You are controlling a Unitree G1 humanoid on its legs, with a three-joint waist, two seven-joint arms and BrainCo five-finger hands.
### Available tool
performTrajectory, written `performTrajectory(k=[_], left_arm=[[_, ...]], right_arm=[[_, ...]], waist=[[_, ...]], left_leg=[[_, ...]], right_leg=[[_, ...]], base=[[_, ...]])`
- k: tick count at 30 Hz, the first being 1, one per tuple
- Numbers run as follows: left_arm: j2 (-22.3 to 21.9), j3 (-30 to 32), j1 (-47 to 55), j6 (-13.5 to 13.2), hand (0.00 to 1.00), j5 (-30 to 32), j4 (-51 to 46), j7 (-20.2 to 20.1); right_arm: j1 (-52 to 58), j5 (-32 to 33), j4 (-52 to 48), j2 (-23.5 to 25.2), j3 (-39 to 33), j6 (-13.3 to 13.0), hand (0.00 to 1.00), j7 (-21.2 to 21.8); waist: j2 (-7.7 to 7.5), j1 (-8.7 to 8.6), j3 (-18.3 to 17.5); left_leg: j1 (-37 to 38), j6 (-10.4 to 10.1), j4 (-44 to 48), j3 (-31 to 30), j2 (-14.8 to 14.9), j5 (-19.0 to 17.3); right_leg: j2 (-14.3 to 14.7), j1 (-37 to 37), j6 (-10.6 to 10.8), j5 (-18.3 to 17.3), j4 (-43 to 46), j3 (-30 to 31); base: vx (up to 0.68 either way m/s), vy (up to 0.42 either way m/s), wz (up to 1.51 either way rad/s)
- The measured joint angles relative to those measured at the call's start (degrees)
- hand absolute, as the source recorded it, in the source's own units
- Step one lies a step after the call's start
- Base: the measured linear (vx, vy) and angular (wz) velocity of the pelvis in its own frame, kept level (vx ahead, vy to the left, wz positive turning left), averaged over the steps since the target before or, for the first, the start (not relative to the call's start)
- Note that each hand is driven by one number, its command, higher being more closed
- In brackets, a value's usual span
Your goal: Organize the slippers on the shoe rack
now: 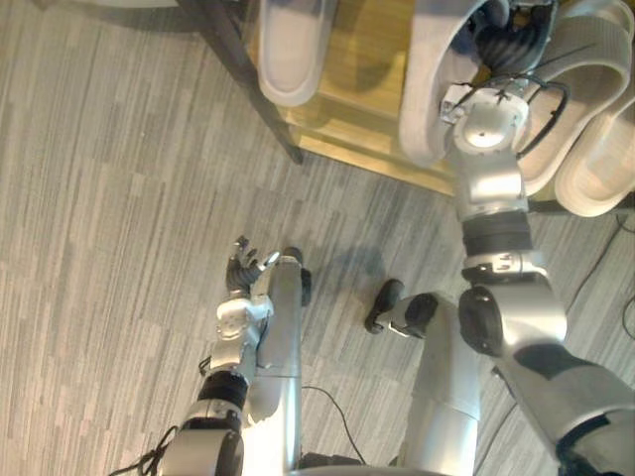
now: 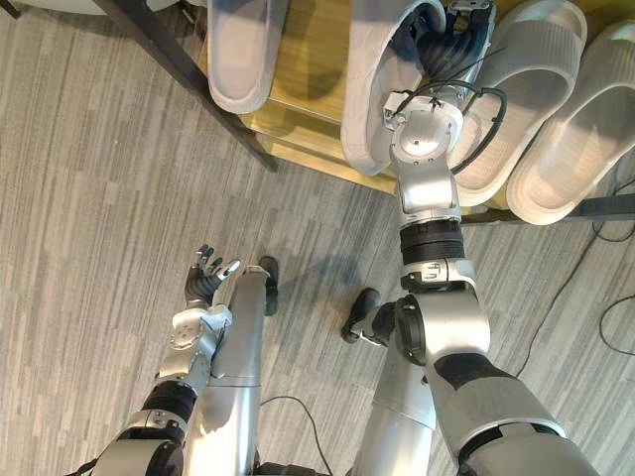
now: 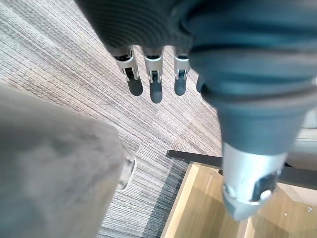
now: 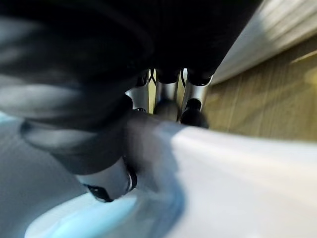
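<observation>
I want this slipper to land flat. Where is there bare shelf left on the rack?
Bare wood lies between the left slipper and the tilted slipper gripped by the right hand. Right of it, two slippers lie close together: crowded there. The left hand hangs open over the floor.

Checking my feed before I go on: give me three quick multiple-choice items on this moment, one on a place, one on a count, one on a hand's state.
1. Where is the right hand?
A. At a pale grey foam slipper on the light wooden shoe rack shelf.
B. Over the floor.
C. On a chair.
2. How many pale slippers show on the rack?
A. Two.
B. Four.
C. Six.
3. What state is the left hand in?
A. Shut on a slipper.
B. Shut on the rack's frame.
C. Open, empty, over the grey striped floor.
Answers: 1 A, its fingers and thumb pinch the slipper's wall; 2 B, one left of the held one, two right of it; 3 C, its fingers are straight.
</observation>
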Motion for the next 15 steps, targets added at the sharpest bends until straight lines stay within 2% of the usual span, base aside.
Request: performTrajectory(k=[7, 15], left_arm=[[-0.3, -0.4, -0.5, 0.1, 0.00, -1.5, 2.4, 1.0], [-0.3, -0.4, -0.6, 0.3, 0.00, -2.1, 3.2, 1.0]], right_arm=[[-0.9, 4.8, 1.6, 0.1, 0.0, -0.1, 0.00, -1.5], [-1.5, 5.0, 0.7, 0.3, 0.0, -0.6, 0.00, -3.4]], waist=[[-0.84, 0.57, -2.3], [-1.06, 0.56, -2.7]], left_leg=[[-0.9, -0.9, -2.0, -1.0, -0.5, 1.5], [-0.7, -1.2, -3.2, -1.0, -0.6, 2.3]], right_leg=[[-0.6, -0.9, -0.4, -0.1, -0.4, -1.3], [-0.7, -0.8, -1.0, 0.2, -1.0, -1.6]], base=[[0.02, -0.027, 0.09], [0.00, -0.001, 0.01]])
